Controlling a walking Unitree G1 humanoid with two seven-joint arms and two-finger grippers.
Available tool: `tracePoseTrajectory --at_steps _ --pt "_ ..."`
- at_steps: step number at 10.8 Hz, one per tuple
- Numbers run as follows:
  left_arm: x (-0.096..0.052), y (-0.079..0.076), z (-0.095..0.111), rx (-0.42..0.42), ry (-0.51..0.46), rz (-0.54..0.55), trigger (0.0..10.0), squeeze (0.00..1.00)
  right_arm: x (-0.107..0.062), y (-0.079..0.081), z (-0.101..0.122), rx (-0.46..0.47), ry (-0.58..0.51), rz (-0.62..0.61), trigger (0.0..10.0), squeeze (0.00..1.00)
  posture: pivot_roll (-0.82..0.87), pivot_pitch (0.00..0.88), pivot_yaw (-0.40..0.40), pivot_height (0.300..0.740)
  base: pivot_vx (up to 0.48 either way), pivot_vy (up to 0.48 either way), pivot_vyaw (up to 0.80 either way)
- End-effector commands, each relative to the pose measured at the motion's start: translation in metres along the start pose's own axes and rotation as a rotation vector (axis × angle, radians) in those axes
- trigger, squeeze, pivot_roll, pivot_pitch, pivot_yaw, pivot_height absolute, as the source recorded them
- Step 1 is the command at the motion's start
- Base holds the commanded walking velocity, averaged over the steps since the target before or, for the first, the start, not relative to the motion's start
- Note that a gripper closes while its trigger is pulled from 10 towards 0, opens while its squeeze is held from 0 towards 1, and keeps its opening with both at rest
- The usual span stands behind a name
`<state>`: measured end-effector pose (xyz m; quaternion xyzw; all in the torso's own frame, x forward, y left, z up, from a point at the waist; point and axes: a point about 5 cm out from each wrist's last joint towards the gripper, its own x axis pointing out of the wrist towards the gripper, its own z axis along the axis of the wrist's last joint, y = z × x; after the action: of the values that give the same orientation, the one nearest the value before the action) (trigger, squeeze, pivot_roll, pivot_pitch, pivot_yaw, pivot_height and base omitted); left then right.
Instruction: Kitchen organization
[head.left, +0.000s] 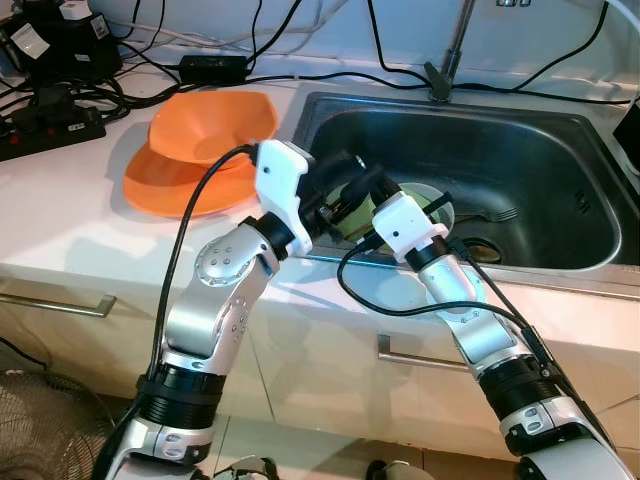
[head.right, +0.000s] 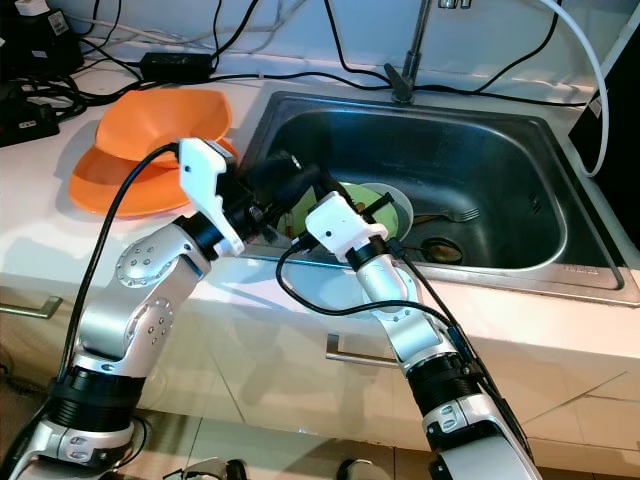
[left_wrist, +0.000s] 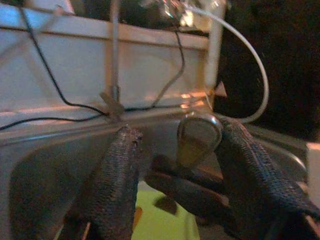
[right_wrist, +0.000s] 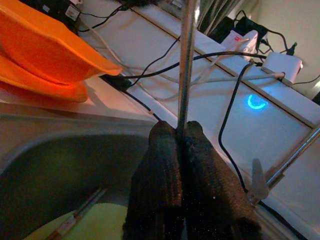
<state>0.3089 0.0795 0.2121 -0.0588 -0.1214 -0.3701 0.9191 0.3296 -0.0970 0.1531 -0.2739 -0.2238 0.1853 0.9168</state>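
Over the sink (head.left: 560, 150), the right gripper (right_wrist: 182, 135) is clamped on a metal spoon (right_wrist: 186, 65) while the left gripper (left_wrist: 175, 150) stands spread around its bowl, so a handover appears underway, requiring the left to close before release.

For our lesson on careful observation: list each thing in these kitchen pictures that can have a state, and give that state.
Left pincer: open, fingers either side of the spoon.
Right pincer: shut on the spoon's handle.
Spoon: held above the sink.
Green plate: lying in the sink.
Fork: lying in the sink.
Orange bowl: stacked on the orange plate.
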Motion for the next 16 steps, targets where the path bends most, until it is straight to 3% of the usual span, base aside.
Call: tracePoseTrajectory --at_steps 1,2,3,6,9,10,12,14,16 --pt "0.001 0.007 0.008 0.003 -0.039 0.041 10.0 1.0 -0.003 -0.004 -0.008 0.02 0.038 -0.03 0.0 0.0 0.05 0.073 0.023 0.74 0.0 0.0 0.0" --pt "0.0 0.013 0.01 0.025 -0.057 0.089 10.0 1.0 -0.004 -0.006 -0.011 0.013 0.055 -0.04 0.0 0.0 0.05 0.074 0.023 0.74 0.0 0.0 0.0" --pt "-0.001 0.018 0.009 0.049 -0.064 0.136 10.0 0.0 -0.004 -0.012 -0.015 0.004 0.085 -0.06 10.0 0.0 0.05 0.076 0.021 0.74 0.0 0.0 0.0" --pt "-0.003 0.015 0.001 0.004 -0.057 0.141 10.0 0.0 -0.002 -0.043 -0.028 0.032 0.173 -0.187 10.0 0.0 0.05 0.079 0.015 0.74 0.0 0.0 0.0" --pt "-0.005 0.016 -0.008 0.016 -0.018 0.16 10.0 0.0 0.006 -0.072 -0.032 0.163 0.228 -0.31 10.0 0.0 0.04 0.078 0.013 0.74 0.0 0.0 0.0" --pt "-0.006 0.016 -0.012 0.035 0.015 0.156 10.0 0.0 0.008 -0.076 -0.032 0.184 0.24 -0.323 10.0 0.0 0.04 0.077 0.013 0.74 0.0 0.0 0.0" --pt "-0.008 0.008 -0.038 0.055 0.171 0.124 10.0 0.0 0.013 -0.086 -0.038 0.273 0.299 -0.355 10.0 0.0 0.04 0.07 0.012 0.74 0.0 0.0 0.0" --pt "-0.008 -0.002 -0.048 0.044 0.229 0.082 10.0 0.0 0.02 -0.081 -0.042 0.358 0.354 -0.331 10.0 0.0 0.04 0.061 0.01 0.74 0.0 0.0 0.0" --pt "-0.009 -0.008 -0.061 0.037 0.322 0.054 10.0 0.0 0.025 -0.055 -0.049 0.407 0.44 -0.223 10.0 0.0 0.05 0.044 0.009 0.74 0.0 0.0 0.0"
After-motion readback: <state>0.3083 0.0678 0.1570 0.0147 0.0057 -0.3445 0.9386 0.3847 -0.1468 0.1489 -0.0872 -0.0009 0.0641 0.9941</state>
